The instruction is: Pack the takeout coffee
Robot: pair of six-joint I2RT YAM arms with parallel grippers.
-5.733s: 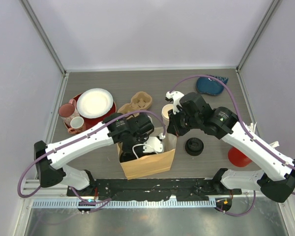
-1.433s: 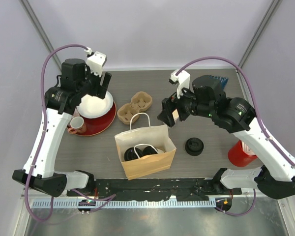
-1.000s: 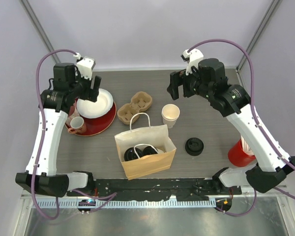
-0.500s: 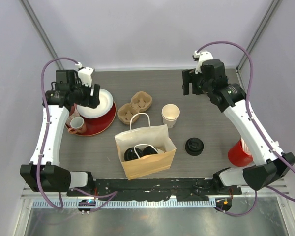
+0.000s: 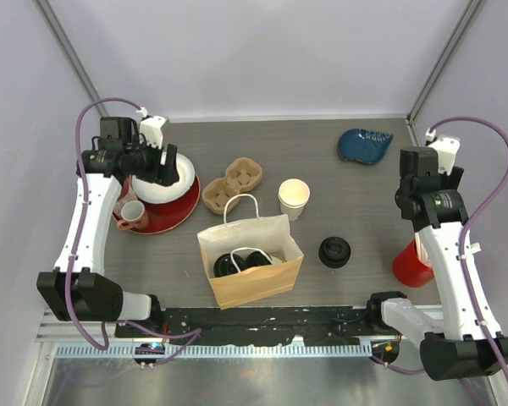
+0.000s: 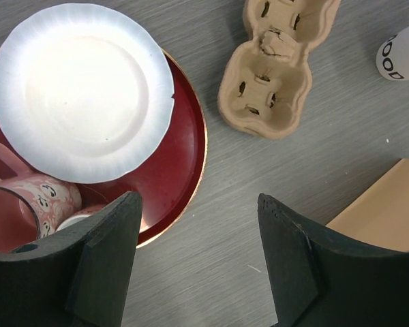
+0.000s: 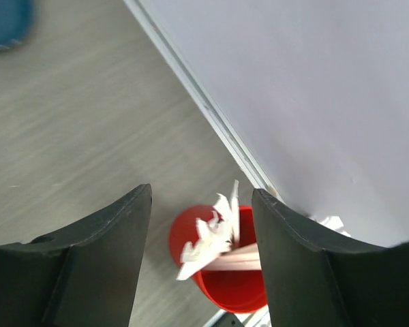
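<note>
The takeout coffee shows as two black sip lids (image 5: 239,263) low inside the brown paper bag (image 5: 262,283) at the table's front middle; the cups' white walls are hidden by the bag. My left gripper (image 6: 198,204) hangs open over the red plate's edge, holding nothing. My right gripper (image 7: 201,197) is open at the far right, above the red cup (image 7: 232,293) of white straws, with nothing between its fingers.
A lidless white paper cup (image 5: 294,198) stands behind the bag. A stack of black lids (image 5: 334,251) lies to its right. A cardboard cup carrier (image 5: 234,183), a white plate (image 5: 165,179) with mugs (image 5: 132,213) on the red plate, and a blue object (image 5: 366,145) sit further back.
The right arm swung out to the right wall, its jaws narrowing somewhat. The left gripper moved from the bag to the plates.
</note>
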